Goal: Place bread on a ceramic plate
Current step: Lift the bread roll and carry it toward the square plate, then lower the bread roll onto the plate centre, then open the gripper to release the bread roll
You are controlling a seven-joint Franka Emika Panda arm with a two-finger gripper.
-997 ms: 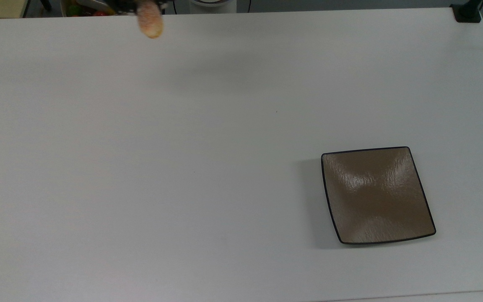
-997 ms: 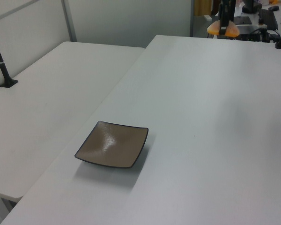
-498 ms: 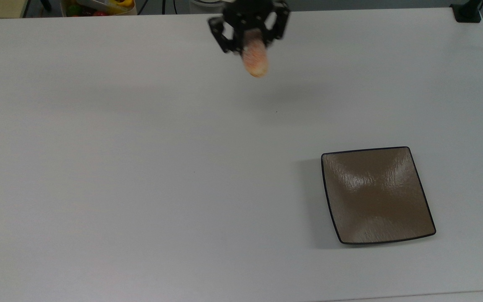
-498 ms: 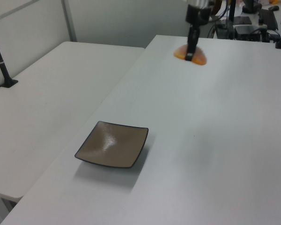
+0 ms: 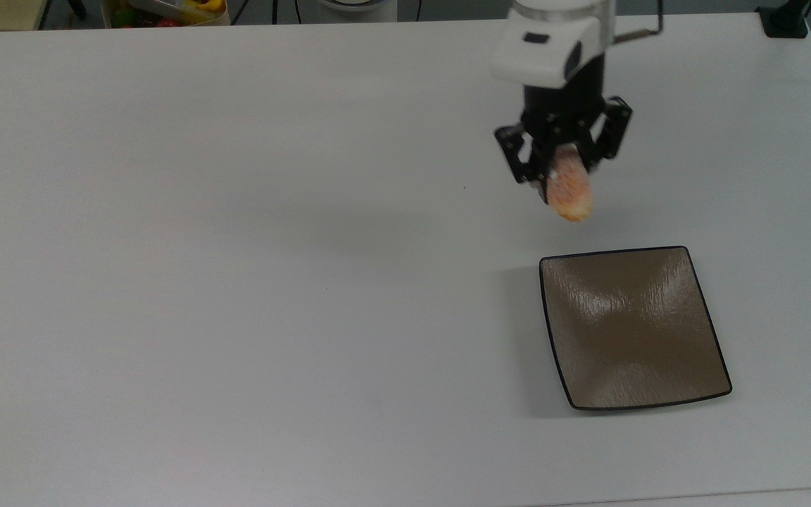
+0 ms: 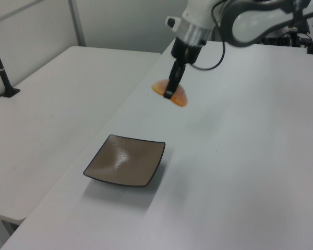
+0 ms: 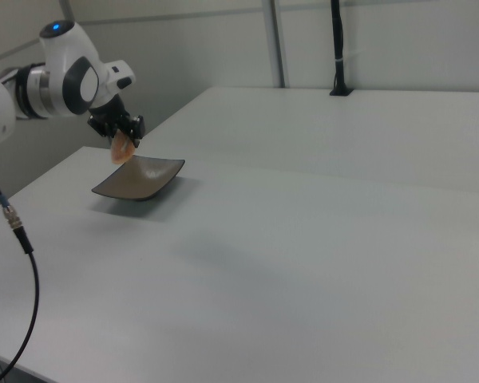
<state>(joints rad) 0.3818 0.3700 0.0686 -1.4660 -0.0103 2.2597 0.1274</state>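
My tool [image 5: 562, 167] is clamped on the bread [image 5: 569, 189], held clear above the table [image 5: 236, 282]; roll's long axis runs toward the top view's bottom. The ceramic plate [image 5: 634, 327] lies empty near it, toward the top view's lower right; I judge the carry nearly complete.

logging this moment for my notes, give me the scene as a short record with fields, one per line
surface: white table
bread: orange-pink roll, held in the air, not yet over the plate
pincer: black pincer shut on the bread, pointing down
plate: square brown ceramic plate with a black rim, flat on the table, nothing on it
bread versus plate: in the top view the bread sits just above the plate's upper left corner, apart from it
task state: bread not yet on the plate
background: bin of colourful items past the table's far edge
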